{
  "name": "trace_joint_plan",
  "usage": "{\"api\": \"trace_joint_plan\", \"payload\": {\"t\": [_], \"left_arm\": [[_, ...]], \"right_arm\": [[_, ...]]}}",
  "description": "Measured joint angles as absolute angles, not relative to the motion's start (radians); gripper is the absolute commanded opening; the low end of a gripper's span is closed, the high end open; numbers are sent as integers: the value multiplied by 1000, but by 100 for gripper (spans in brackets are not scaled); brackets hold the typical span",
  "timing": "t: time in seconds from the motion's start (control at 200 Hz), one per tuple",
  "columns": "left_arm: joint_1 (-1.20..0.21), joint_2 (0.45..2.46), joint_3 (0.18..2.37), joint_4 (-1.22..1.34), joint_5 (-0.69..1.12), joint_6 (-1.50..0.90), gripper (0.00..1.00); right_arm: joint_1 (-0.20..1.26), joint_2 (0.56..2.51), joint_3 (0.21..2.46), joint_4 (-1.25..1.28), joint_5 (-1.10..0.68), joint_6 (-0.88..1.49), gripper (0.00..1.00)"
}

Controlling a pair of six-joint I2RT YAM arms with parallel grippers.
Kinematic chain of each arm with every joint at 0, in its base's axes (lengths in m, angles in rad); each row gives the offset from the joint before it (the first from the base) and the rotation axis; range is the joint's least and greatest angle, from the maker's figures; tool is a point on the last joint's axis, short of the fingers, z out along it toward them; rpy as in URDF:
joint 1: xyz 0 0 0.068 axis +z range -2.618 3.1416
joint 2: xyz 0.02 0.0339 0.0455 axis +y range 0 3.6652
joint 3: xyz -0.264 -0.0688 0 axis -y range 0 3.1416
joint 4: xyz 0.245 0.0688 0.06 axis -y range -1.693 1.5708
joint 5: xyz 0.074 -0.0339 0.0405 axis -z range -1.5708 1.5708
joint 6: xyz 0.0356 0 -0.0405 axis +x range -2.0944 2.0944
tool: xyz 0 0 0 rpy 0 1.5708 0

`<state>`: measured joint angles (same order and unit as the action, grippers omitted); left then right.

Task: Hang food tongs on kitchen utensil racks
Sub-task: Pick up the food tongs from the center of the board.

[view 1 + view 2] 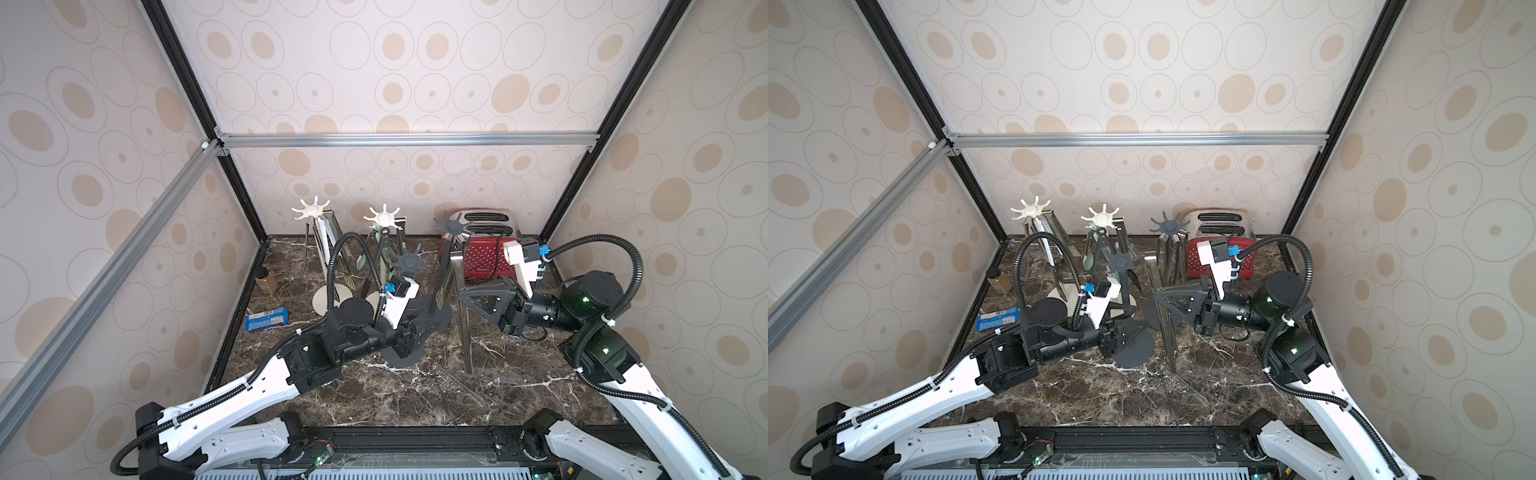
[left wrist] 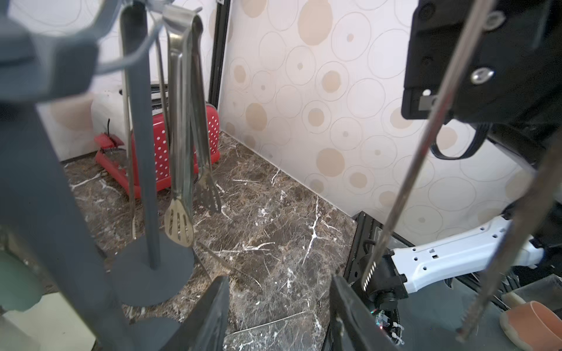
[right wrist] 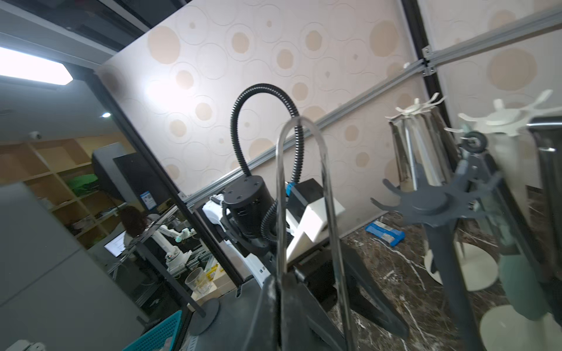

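- Steel food tongs [image 1: 466, 340], right of centre in a top view, are clamped in the right gripper [image 1: 467, 299]; snagging could wrench them loose.
- Beside the mid-frame grey rack [image 1: 409, 262], the left gripper [image 2: 279, 282] is held half-wide and empty; the rack could be toppled.
- Hung tongs [image 2: 182, 121] behind could be knocked off.

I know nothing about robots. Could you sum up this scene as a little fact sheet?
Surface: marble table
Stands: two cream-white racks, two dark grey racks; tongs hang on some
Right gripper: shut on steel tongs, loop end up
Left gripper: open, empty, by a dark grey rack
Also: red toaster at the back
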<state>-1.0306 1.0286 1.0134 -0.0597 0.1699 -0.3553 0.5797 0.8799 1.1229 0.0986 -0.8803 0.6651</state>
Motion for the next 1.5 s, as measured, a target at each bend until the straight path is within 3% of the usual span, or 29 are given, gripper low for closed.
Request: {"api": "trace_joint_plan", "payload": {"t": [0.2, 0.666, 1.262, 1.502], "left_arm": [[-1050, 1024, 1029, 6, 202, -316, 54], [-1051, 918, 1024, 14, 194, -287, 56], [-1051, 1008, 1037, 39, 239, -286, 56], [-1051, 996, 1038, 65, 241, -276, 41]], "right_arm": [[668, 957, 1181, 146, -846, 677, 0], [675, 963, 1195, 114, -795, 654, 0], [717, 1030, 1195, 234, -812, 737, 0], [727, 1039, 1195, 276, -808, 748, 0]]}}
